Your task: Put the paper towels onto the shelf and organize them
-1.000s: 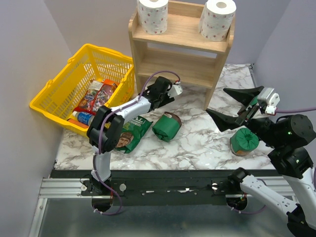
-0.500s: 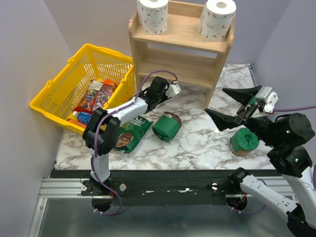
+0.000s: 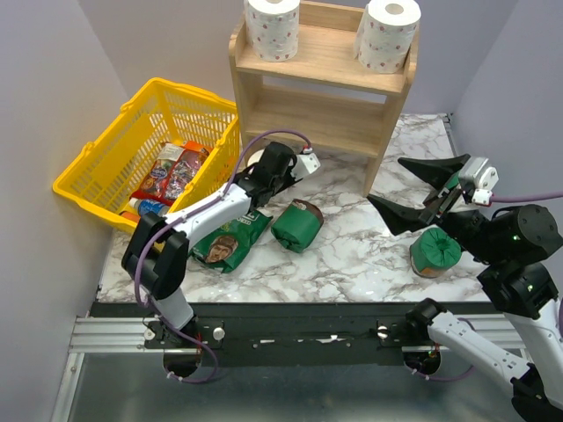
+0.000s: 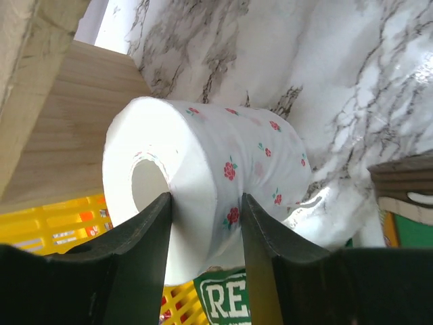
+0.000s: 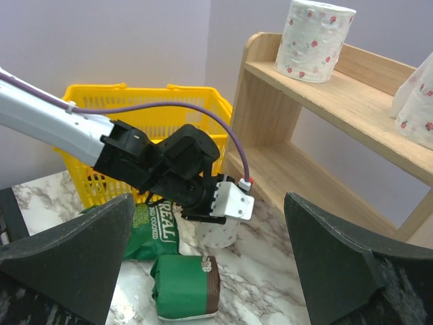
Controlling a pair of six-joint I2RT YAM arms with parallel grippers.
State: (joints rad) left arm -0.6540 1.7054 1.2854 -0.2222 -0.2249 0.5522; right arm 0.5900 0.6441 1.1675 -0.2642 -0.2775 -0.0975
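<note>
Two paper towels (image 3: 272, 26) (image 3: 388, 33) stand upright at the two ends of the wooden shelf's (image 3: 325, 61) top tier; they also show in the right wrist view (image 5: 314, 39) (image 5: 416, 101). My left gripper (image 3: 266, 170) is shut on the third white roll with red flower print (image 4: 223, 162), its fingers (image 4: 152, 230) pinching the roll's wall. The roll (image 5: 220, 231) is low over the marble, beside the shelf's left side panel (image 4: 74, 122). My right gripper (image 3: 385, 181) is open and empty, raised in front of the shelf's right side.
A yellow basket (image 3: 149, 145) with snack packs stands left of the shelf. A green chips bag (image 3: 230, 237) and a dark green package (image 3: 297, 226) lie just in front of the left gripper. Another green package (image 3: 435, 251) lies under the right arm.
My left gripper has shifted slightly left and toward me with the roll, and its elbow has swung out to the left. The right arm has barely moved.
</note>
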